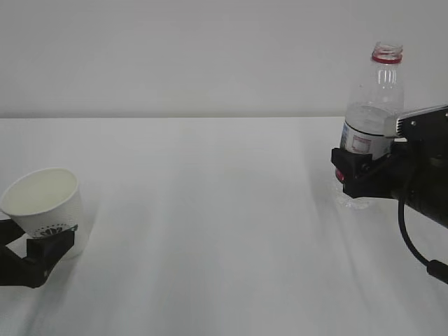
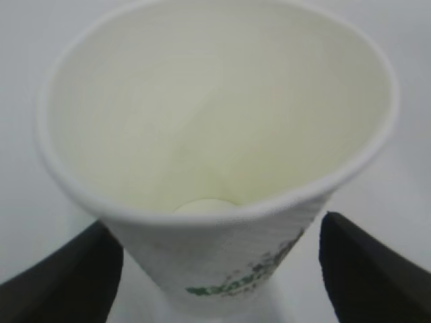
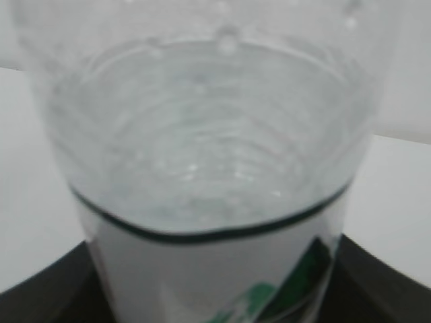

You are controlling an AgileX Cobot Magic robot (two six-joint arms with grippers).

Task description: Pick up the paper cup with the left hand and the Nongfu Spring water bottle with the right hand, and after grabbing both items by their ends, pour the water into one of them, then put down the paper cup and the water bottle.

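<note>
A white table [image 1: 210,231] fills the exterior view, with a plain pale wall behind it.

Nearest, at the lower left of that frame, the left hand [image 1: 43,250] reaches in from the edge, most of its black arm cut off by the frame. Its jaws are open around the lower part of the paper cup [image 1: 46,206], which is tilted with its open mouth facing up and toward the camera. The cup's base is hidden behind the jaw, so whether it touches the table cannot be told. In the left wrist view the cup fills the frame, with a black finger [image 2: 67,282] at each lower corner beside its dimpled sides. The cream inside looks dry. Green printed text runs along the cup's lower side, too blurred to read.

Farther back, at the right of the exterior frame, the right hand [image 1: 360,171] grips the Nongfu Spring water bottle [image 1: 371,115] around its labelled lower half. The bottle stands upright, capless, its red neck ring near the top of the frame. Its bottom is partly hidden by the jaws and seems to rest on the table. The red-and-white label is mostly covered, and no writing on it is legible.

The right wrist view shows water [image 3: 202,155] inside the clear bottle, with a blurred green patch on the label at the bottom edge and dark jaws at both lower corners.
</note>
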